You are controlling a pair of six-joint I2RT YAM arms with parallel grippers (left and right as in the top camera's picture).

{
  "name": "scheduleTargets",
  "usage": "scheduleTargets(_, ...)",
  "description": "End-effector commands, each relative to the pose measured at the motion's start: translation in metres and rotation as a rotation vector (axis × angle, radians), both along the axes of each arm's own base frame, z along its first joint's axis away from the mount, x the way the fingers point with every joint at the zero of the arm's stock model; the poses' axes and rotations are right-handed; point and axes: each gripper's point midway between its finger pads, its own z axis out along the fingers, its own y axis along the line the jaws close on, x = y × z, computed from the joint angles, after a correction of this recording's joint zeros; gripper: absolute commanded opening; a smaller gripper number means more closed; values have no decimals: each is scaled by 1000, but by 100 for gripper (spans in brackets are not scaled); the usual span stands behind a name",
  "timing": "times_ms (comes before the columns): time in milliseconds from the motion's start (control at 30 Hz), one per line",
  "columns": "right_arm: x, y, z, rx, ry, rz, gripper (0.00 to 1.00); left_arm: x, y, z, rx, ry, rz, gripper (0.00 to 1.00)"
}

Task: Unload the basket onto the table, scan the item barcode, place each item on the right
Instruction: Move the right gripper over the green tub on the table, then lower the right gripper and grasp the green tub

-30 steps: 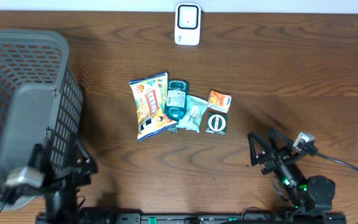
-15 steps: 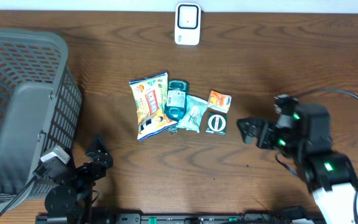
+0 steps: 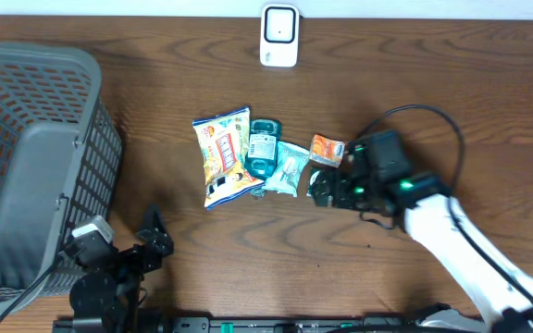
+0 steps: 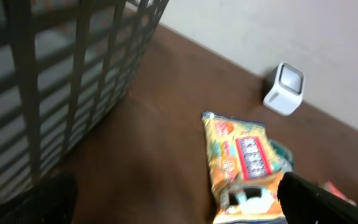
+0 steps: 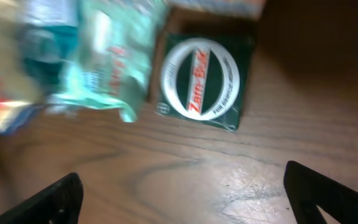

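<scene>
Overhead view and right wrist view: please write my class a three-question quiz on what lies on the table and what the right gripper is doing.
1. True or false: the right gripper is open and holds nothing, with the green box just ahead of it.
2. Which item is at the left end of the row of goods? A snack bag; B orange packet; C green box.
3. Fill in: the grey basket stands on the robot's ___ side.
Key: 1 true; 2 A; 3 left.
</scene>
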Motion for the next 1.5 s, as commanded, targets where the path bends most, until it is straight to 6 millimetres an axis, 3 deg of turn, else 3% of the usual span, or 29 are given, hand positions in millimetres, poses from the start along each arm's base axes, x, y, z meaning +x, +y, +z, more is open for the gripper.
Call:
scheduleTargets(0, 18, -1, -5, -136, -38, -126, 95, -3, -1, -2, 16, 17, -14, 98)
scheduleTargets(267, 44, -1, -38, -329, -4, -228, 93, -12, -2, -24, 13, 114, -15, 98)
scheduleTargets(467, 38, 1, -64, -357, 71, -177, 87, -22, -2, -42, 10, 200, -15, 98)
scheduleTargets(667, 33, 5, -67, -383, 69, -44, 85, -35, -2, -62, 7, 294, -17, 98)
scheduleTargets(733, 32, 4, -67, -403, 63, 23, 80, -39, -2, -67, 6, 322, -16, 98)
scheduleTargets(833, 26, -3, -69, -457, 64, 190, 59, -42, -2, -71, 5, 340, -17, 98)
scheduleTargets(900, 19, -7, -69, -488, 79, 276, 56, -42, -2, -71, 5, 340, -17, 98)
scheduleTargets(1000, 13, -14, -69, -524, 101, 333, 73, -42, -2, -71, 5, 340, -17, 98)
scheduleTargets(1100, 16, -21, -60, -572, 105, 325, 73, -42, -2, -71, 5, 340, -17, 98)
scheduleTargets(1200, 23, -29, -39, -630, 104, 298, 88, -42, -2, -71, 5, 340, -17, 98)
scheduleTargets(1267, 27, -28, -21, -634, 102, 275, 91, -42, -2, -71, 5, 340, -17, 98)
scheduleTargets(1300, 30, -26, -12, -629, 97, 262, 97, -42, -2, -71, 6, 340, -17, 98)
scheduleTargets(1367, 36, -21, 4, -592, 87, 151, 99, -42, -2, -71, 5, 340, -17, 98)
scheduleTargets(1467, 35, -6, 13, -458, 140, -84, 99, -42, -2, -71, 5, 340, -17, 98)
